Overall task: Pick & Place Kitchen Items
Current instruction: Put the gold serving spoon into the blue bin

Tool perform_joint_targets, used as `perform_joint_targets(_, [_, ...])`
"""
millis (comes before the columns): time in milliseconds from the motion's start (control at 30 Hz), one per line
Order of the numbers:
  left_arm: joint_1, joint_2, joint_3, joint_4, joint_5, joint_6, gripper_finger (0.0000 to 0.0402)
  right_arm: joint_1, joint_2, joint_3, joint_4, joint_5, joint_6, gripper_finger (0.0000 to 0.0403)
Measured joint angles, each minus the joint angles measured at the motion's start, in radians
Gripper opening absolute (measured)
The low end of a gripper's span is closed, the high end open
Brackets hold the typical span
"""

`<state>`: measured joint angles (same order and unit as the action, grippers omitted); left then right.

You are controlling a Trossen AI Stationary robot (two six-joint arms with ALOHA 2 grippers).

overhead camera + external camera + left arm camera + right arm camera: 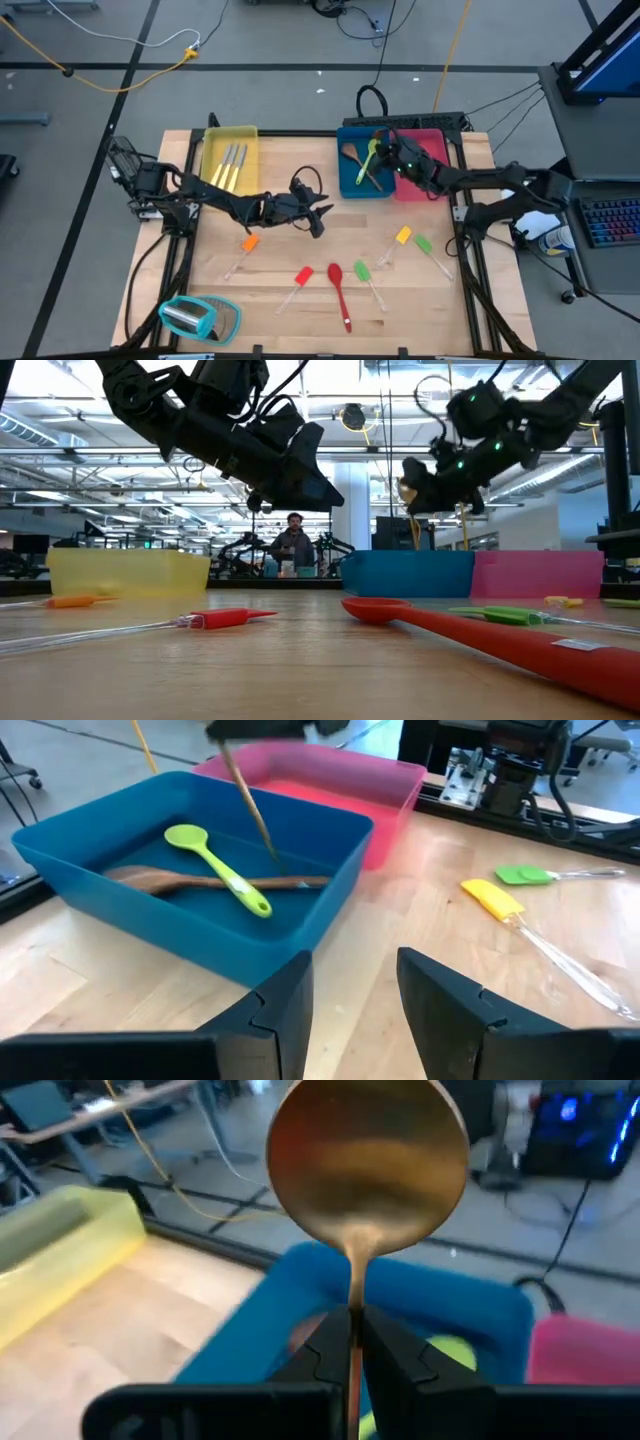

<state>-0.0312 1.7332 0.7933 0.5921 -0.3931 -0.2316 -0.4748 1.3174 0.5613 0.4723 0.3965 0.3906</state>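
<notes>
My right gripper (352, 1342) was clamped on the gold spoon (365, 1165), held above the blue tray (365, 160) (wooden and green spoons already inside). My left gripper (352, 990) hovered mid-table, fingers apart and empty. Recommendation: lower the spoon's tip well inside the tray walls before releasing, avoiding the pink tray (425, 165).
</notes>
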Motion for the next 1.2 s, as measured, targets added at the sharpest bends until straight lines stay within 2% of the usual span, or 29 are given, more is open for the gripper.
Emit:
perform_joint_targets(100, [-0.006,0.000,0.000,-0.001,0.000,-0.008,0.0152,-0.012,0.046,0.002,0.003,-0.058,0.065,0.0010])
perform_joint_targets(300, [-0.016,0.000,0.000,-0.011,0.000,-0.017,0.0152,-0.026,0.094,0.000,-0.006,-0.057,0.100,0.0010])
perform_joint_targets(500, [-0.016,0.000,0.000,-0.014,-0.001,-0.018,0.0152,-0.085,0.096,0.000,-0.008,-0.003,0.097,0.0010])
perform_joint_targets(667, [-0.016,0.000,0.000,-0.014,-0.001,-0.018,0.0152,-0.137,0.108,0.000,-0.014,-0.007,0.124,0.0010])
perform_joint_targets(867, [-0.014,0.000,0.000,-0.013,-0.009,-0.013,0.0152,-0.148,0.182,0.000,-0.031,-0.166,0.197,0.0010])
perform_joint_targets(1033, [-0.011,0.000,0.000,-0.013,-0.018,-0.009,0.0152,-0.155,0.216,0.003,-0.014,-0.163,0.215,0.0010])
perform_joint_targets(1200, [-0.002,0.000,0.000,-0.013,-0.020,0.020,0.0152,-0.154,0.219,0.000,0.036,-0.139,0.142,0.0017])
